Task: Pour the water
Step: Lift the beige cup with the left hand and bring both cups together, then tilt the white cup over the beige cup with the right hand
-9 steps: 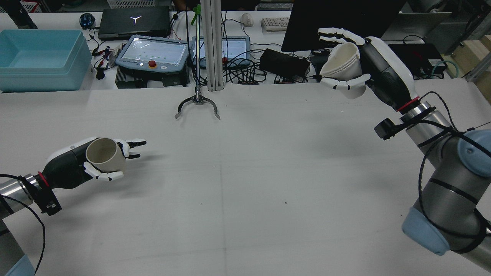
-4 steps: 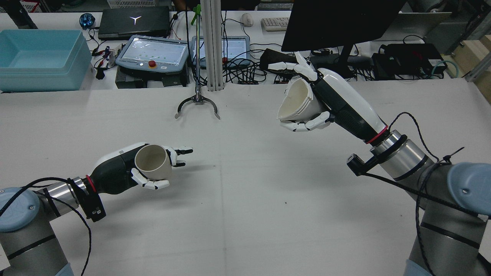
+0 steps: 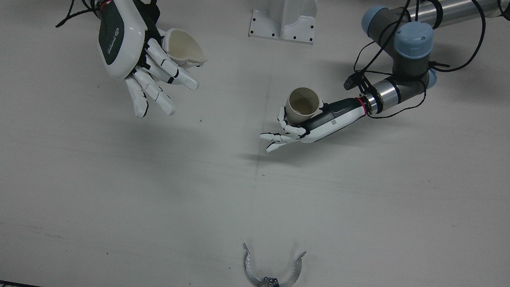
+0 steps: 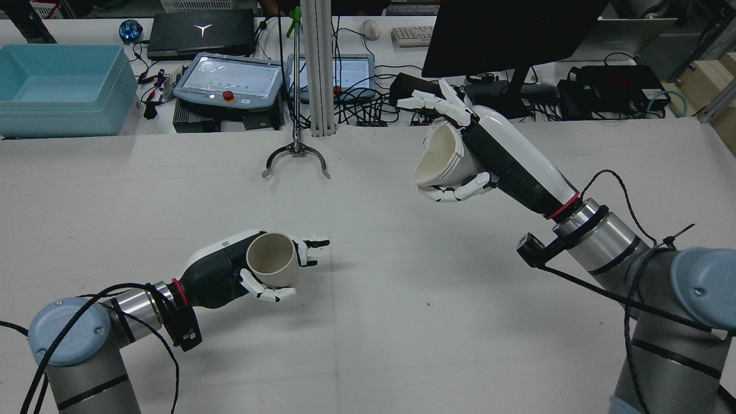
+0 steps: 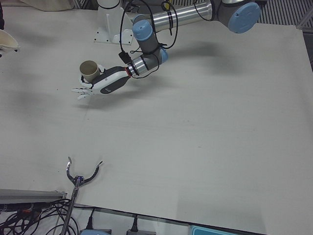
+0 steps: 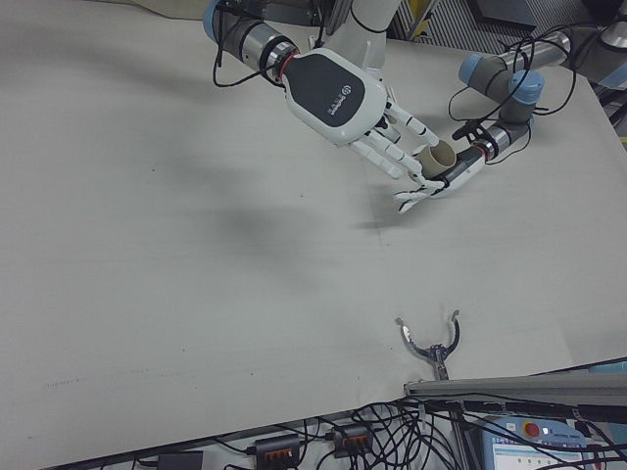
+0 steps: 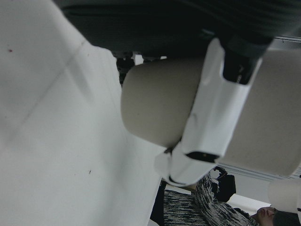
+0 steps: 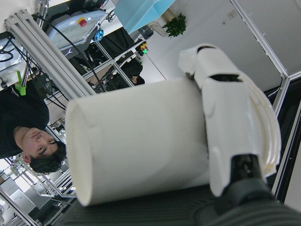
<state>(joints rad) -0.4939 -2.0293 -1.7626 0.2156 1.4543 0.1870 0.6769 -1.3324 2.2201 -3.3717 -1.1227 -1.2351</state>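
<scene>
Beige cup in left robot hand, white cup in right robot hand — contents hidden.

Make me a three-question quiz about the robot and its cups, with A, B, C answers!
1. Where is the metal stand?
A. standing on the table
B. in the left hand
C. inside a cup

2. How many cups is the robot holding?
A. one
B. two
C. four

3. How is the white cup in the right hand sitting?
A. upright
B. upside down
C. tipped on its side

Answers:
1 A, it stands upright at the table's edge.
2 B, the left hand holds a tan cup, the right a white one.
3 C, its mouth faces sideways toward the tan cup.
</scene>
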